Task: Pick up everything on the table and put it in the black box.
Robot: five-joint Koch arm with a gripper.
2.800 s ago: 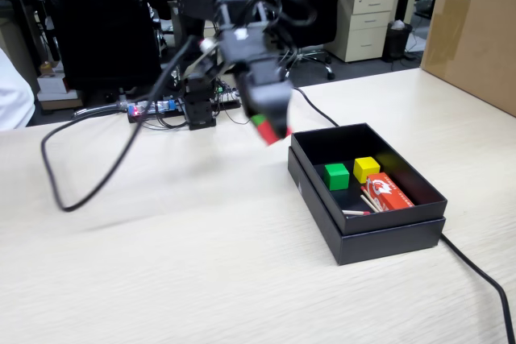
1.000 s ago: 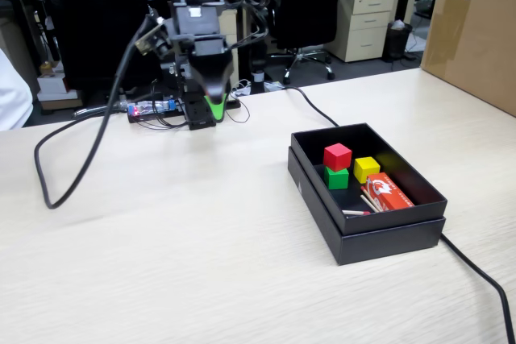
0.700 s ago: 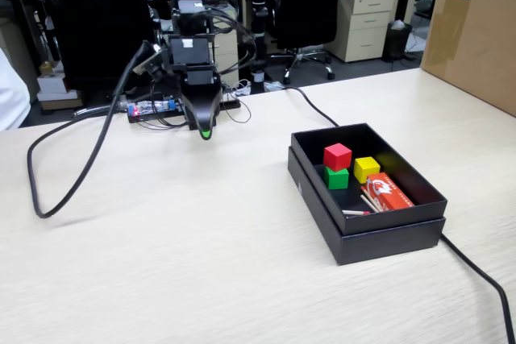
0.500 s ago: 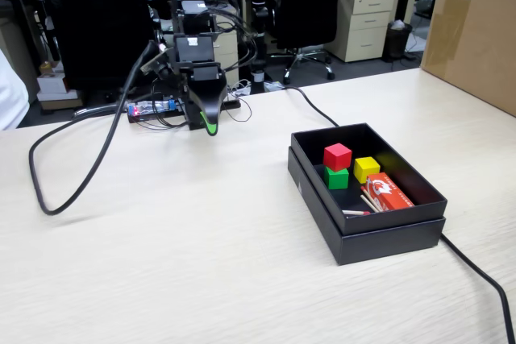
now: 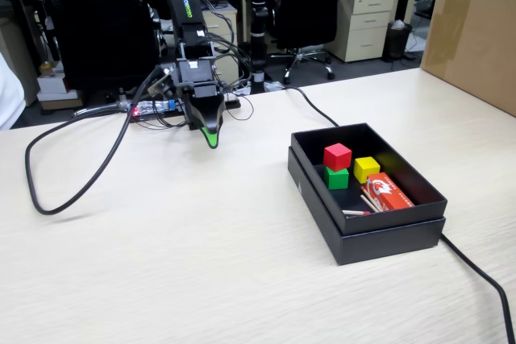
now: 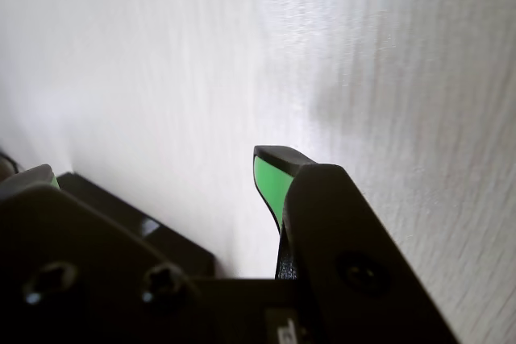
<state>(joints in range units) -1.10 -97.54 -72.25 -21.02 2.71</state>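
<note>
Matte black box (image 5: 364, 234), rectangular, low-walled with a stepped double rim, on the right part of the light wood-grain counter (image 5: 201, 247) in the fixed view. Inside, toward the far left corner: red cube (image 5: 337, 156) stacked on the green cube (image 5: 337, 177), slightly askew; yellow cube (image 5: 366, 168) just right of them on the box floor. Nearer and to the right, a red-and-white printed packet (image 5: 389, 192), flat, with thin pale sticks (image 5: 363, 206) beside it and touching its left edge. All three cubes solid-coloured, alike in size, small against the box.

Far left of the box and well apart from it, gripper (image 5: 211, 138) pointed down close over bare counter, black plastic with a green tip. Holding nothing. In the wrist view (image 6: 270, 183), only one green-lined tip clear, the other jaw dark and near the lens; closed or parted, cannot tell. Black cable (image 5: 60, 175) looped across the left counter; another cable (image 5: 482, 276) trailing off the box's near right corner. Brown carton (image 5: 476, 30) at far right.
</note>
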